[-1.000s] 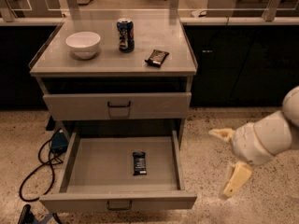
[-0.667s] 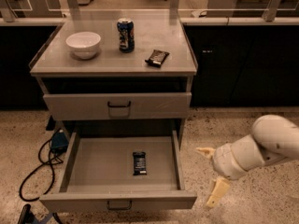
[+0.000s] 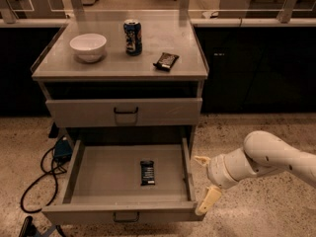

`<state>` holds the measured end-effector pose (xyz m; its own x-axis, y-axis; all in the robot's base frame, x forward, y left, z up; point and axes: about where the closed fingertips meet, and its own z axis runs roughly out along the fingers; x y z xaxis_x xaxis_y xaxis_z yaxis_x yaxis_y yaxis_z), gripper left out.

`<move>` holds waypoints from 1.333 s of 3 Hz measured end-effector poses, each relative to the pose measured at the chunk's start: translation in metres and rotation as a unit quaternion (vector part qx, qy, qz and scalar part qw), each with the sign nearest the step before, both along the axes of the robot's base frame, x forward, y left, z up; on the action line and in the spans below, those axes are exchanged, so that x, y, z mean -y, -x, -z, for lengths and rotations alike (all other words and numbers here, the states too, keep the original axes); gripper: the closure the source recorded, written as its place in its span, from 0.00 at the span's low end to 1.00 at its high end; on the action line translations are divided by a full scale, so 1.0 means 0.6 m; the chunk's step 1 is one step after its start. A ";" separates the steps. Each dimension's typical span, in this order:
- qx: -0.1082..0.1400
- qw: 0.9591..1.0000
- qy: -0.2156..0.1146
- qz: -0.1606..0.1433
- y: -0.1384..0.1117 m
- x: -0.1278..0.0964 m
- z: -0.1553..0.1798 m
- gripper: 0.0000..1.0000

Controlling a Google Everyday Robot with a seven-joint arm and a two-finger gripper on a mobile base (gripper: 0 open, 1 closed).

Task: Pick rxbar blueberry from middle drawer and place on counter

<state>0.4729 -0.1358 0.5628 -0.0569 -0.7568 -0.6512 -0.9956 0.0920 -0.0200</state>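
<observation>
The rxbar blueberry, a small dark bar with pale lettering, lies flat on the floor of the open middle drawer, right of its centre. The counter is the pale grey cabinet top above. My gripper is open and empty. It hangs just outside the drawer's right front corner, its fingers spread, to the right of the bar and clear of it.
On the counter stand a white bowl, a blue can and a wider dark wrapped bar. A closed grey drawer sits above the open one. Black cables lie on the speckled floor at left.
My gripper and arm have moved left and down, from well right of the cabinet to the drawer's right front corner. The bar and the drawer have not moved.
</observation>
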 end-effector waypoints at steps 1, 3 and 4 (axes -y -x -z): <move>-0.003 1.000 -0.009 0.002 0.003 0.000 0.007 0.00; 0.051 0.996 -0.019 0.064 -0.075 -0.069 0.015 0.00; 0.087 0.986 -0.020 0.138 -0.146 -0.083 -0.008 0.00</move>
<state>0.5603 -0.0857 0.5679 -0.1418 -0.7018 -0.6982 -0.9147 0.3625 -0.1786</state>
